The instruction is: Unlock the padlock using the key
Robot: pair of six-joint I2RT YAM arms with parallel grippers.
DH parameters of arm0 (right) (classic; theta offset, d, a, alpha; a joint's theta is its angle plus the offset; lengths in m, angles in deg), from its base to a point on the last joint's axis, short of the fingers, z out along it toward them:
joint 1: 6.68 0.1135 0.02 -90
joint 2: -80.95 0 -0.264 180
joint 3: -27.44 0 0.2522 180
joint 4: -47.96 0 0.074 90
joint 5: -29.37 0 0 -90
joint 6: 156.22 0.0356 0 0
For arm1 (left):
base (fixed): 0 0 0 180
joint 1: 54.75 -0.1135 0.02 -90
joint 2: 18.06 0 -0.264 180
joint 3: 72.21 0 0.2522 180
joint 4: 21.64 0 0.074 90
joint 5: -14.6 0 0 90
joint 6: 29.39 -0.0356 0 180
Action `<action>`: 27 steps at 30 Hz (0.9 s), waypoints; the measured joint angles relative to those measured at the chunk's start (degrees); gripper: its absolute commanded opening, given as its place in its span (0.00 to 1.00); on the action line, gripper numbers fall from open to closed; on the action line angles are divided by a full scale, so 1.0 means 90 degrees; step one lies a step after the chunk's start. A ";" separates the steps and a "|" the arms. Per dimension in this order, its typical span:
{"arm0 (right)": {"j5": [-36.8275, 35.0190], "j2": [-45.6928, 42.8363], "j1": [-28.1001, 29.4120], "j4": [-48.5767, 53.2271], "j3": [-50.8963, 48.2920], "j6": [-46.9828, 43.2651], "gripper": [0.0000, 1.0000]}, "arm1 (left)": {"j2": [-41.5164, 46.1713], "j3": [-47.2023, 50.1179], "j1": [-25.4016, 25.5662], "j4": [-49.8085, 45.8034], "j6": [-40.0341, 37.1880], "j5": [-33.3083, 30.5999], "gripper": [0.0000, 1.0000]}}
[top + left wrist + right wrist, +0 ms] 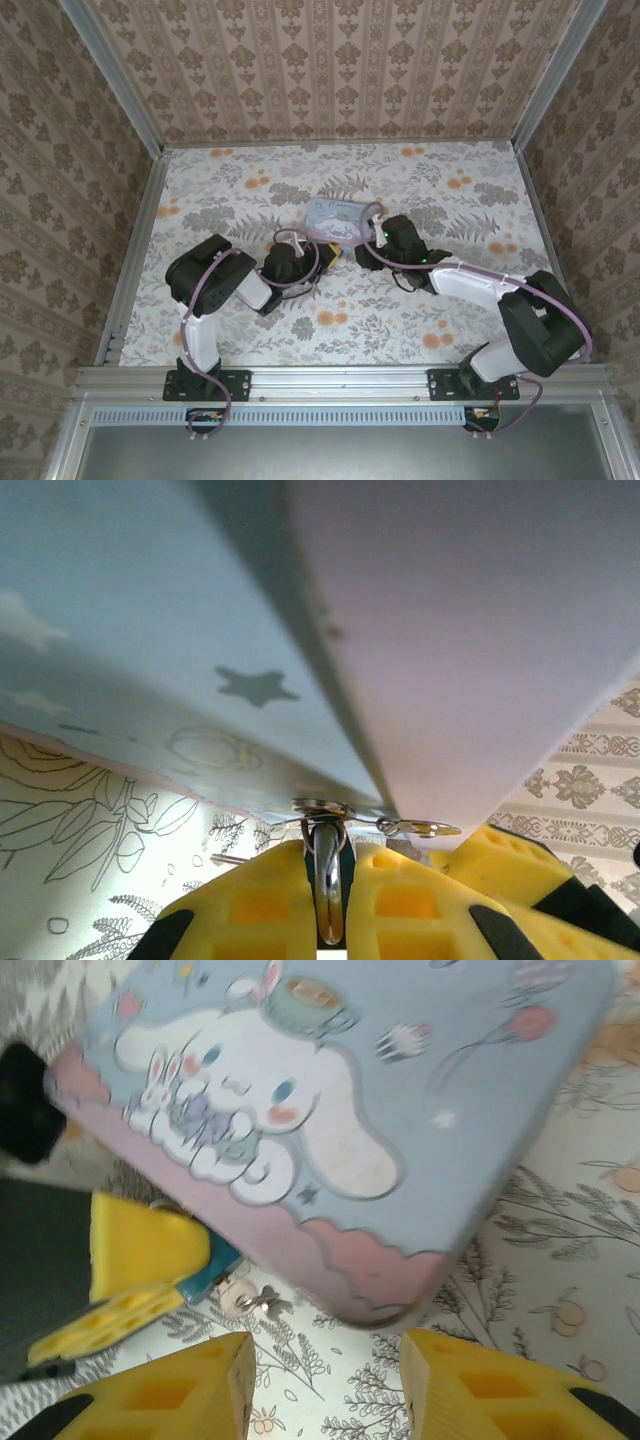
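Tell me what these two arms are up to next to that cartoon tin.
The left gripper is shut on the padlock, holding it right by the edge of the pale blue tin. A small silvery piece, probably a second key, sits just beside the padlock. The right gripper hangs open a little short of it, holding nothing. One key looks to be in the lock already.

Left gripper (327,852) with yellow fingers (260,905) clamped on the padlock (327,890), small metal key (420,828) in it, pale blue tin (150,610) looming overhead, floral tablecloth (90,820) lower left.
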 measured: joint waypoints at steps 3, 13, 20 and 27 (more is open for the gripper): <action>0.0311 -0.0134 -0.0078 -0.0180 -0.0148 0.0420 0.46 | 0.0000 0.0000 0.0000 0.0002 0.0000 0.0002 0.00; 0.1180 0.0092 -0.0078 -0.1154 -0.0595 0.1494 0.46 | 0.0000 0.0000 0.0000 0.0002 0.0000 0.0022 0.00; 0.1069 0.0321 0.0112 -0.0923 -0.0442 0.1163 0.45 | 0.0000 0.0000 0.0000 0.0002 -0.0002 0.0022 0.00; 0.0175 0.0430 0.0721 -0.0068 0.0168 0.0053 0.43 | 0.0000 0.0000 0.0000 0.0002 -0.0002 0.0022 0.00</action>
